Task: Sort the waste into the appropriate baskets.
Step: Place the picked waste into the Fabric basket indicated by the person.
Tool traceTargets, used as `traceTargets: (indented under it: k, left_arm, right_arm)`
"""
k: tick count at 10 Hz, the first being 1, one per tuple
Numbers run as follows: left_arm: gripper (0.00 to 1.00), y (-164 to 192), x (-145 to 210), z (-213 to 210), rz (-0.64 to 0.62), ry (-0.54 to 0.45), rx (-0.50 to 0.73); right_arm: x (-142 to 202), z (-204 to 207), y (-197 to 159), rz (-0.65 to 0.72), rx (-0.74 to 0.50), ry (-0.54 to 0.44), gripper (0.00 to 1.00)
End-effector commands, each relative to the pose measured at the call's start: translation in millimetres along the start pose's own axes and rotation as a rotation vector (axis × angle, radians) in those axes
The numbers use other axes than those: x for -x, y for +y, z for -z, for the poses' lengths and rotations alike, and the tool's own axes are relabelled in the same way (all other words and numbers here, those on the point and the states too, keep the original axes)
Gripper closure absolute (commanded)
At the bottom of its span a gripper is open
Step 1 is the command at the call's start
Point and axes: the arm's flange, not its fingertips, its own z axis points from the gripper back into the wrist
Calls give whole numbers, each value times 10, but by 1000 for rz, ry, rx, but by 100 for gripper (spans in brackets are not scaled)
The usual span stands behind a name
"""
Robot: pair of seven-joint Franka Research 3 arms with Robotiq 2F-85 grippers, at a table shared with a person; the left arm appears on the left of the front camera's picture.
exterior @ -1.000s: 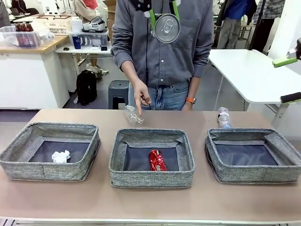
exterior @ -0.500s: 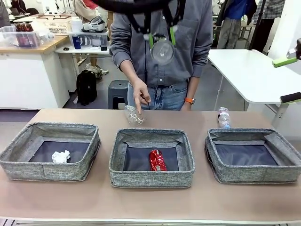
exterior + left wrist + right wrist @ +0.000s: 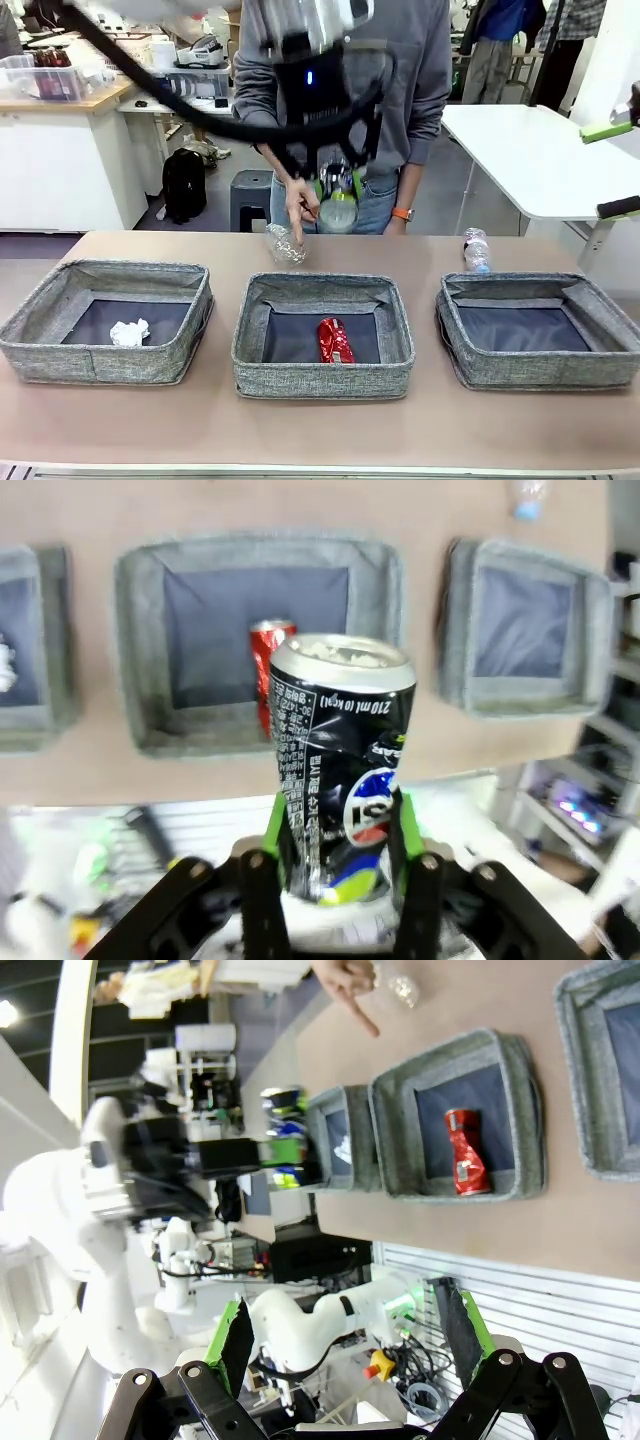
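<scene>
Glossy dark blue-black metal can (image 3: 342, 770); shiny crushed red metal can (image 3: 334, 340); rough grey woven-fabric baskets (image 3: 322, 378); crumpled white paper ball (image 3: 129, 332); matt smooth brown table (image 3: 320, 430).

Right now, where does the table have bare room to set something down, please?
The right basket holds nothing. The strip of table in front of it, the middle basket and the left basket is bare, as is the corner behind the left one. Crowded behind the middle one: clear cup, the person's pointing hand, the left hand holding a can.
</scene>
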Motion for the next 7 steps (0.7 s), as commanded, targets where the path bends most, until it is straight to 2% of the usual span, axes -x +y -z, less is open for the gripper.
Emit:
traceTargets:
  k: [1,2,4,7]
  left_arm:
    - [57,293,208,508,24,-8,-10]
    - [57,387,203,766,8,-33,-23]
    - [57,600,97,1052,-109,-98,-46]
    - [57,626,47,1113,-122,-106,-76]
  right_arm:
    - [-12,-5,5,-11,-22,-1,0]
    - [-12,-5,5,-11,-22,-1,0]
    - [-12,-5,5,-11,-22,-1,0]
    - [-12,-5,5,-11,-22,-1,0]
